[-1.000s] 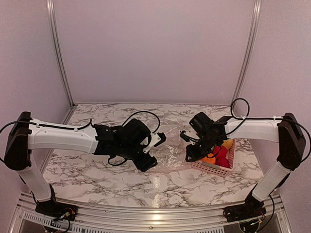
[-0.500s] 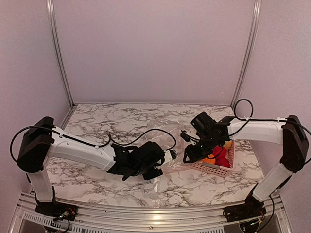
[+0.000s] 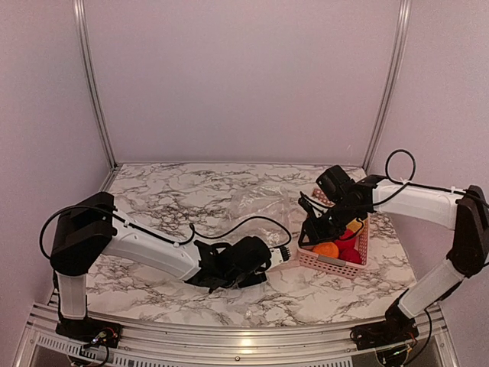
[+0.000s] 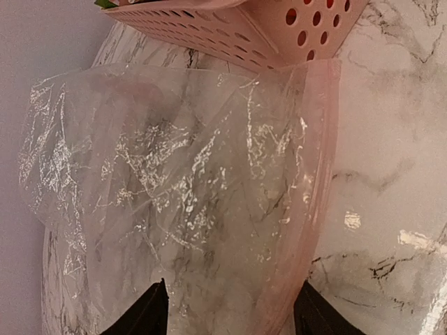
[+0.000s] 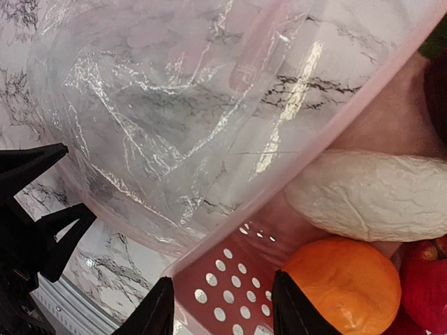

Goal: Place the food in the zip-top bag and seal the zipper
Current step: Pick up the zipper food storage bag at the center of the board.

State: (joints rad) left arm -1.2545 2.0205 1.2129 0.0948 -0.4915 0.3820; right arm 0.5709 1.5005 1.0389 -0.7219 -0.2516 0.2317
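Left wrist view shows the zip-top bag [image 4: 174, 181] flat on the counter [image 4: 391, 174], touching the basket [image 4: 279, 28] where the food [image 5: 339, 293] sits, both the left pincer [image 4: 230, 315] and right pincer [image 5: 220, 307] spread, apparently readying its mouth for loading.

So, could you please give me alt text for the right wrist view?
A clear, crinkly zip-top bag lies on the marble table, its pinkish zipper reaching to the rim of a pink perforated basket. In the basket sit a cream oblong piece, an orange ball and red pieces. The right gripper, dark fingers open, frames the bottom edge.
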